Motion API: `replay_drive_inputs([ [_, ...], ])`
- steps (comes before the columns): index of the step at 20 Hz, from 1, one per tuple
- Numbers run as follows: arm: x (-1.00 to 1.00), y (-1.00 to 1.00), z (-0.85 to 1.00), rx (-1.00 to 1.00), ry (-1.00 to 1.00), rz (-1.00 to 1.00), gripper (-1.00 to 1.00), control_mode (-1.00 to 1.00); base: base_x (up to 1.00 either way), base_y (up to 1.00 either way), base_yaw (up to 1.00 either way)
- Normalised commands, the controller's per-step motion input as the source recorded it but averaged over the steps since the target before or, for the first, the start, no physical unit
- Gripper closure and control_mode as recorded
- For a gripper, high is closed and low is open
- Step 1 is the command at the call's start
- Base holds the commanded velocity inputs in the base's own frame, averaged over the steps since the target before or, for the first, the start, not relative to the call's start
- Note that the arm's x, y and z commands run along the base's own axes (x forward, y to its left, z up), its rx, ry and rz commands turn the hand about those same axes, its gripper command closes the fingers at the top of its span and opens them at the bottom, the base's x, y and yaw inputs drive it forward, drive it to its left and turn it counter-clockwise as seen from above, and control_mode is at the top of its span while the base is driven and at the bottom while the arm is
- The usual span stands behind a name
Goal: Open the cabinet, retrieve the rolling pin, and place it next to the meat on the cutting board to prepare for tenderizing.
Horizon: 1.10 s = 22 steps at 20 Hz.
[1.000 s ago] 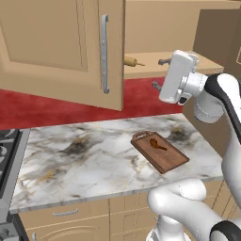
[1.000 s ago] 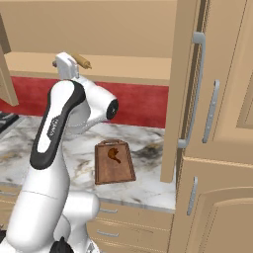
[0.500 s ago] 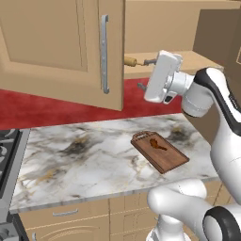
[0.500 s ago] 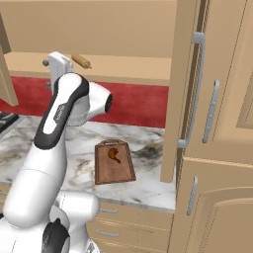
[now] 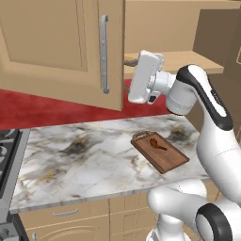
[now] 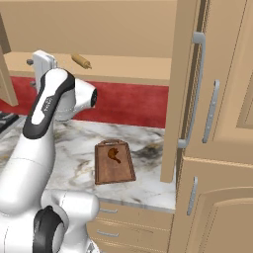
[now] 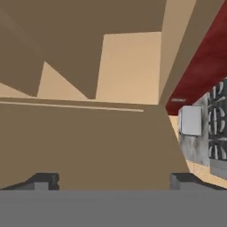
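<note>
On cabinet (image 6: 148, 39) shelf: rolling pin (image 6: 81, 61); tool (image 7: 113, 181) spread wide.

The rendered kitchen was lit evenly and brightly, with no glare. No clear shadow was cast on the grey-veined white marble counter (image 5: 89, 160) beneath the raised arm, or beside the dark reddish-brown rectangular wooden cutting board (image 6: 114, 162). The interior of the light-tan wooden wall cabinet (image 7: 128, 66), ahead of the gripper (image 7: 114, 181), was shown in flat, dim brown planes. Edges were rendered slightly soft and jagged; no lens distortion was seen.
</note>
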Motion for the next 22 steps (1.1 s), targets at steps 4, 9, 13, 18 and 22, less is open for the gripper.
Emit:
replay_drive_inputs([
  [4, -0.23, 0.60, 0.00, -0.01, 0.01, 0.07, -1.00, -1.00, 0.00, 0.00, 0.00],
  [9, -0.41, 0.60, 0.00, -0.02, 0.00, 0.08, -1.00, -1.00, 0.00, 0.00, 0.00],
  [13, -0.63, 0.62, 0.00, -0.07, -0.03, 0.11, -1.00, -1.00, 0.00, 0.00, 0.00],
  [18, -0.83, 0.64, 0.00, -0.07, -0.07, 0.14, -1.00, -1.00, 0.00, 0.00, 0.00],
  [22, -0.86, 0.71, 0.00, -0.09, -0.06, 0.16, -1.00, -1.00, 0.00, 0.00, 0.00],
])
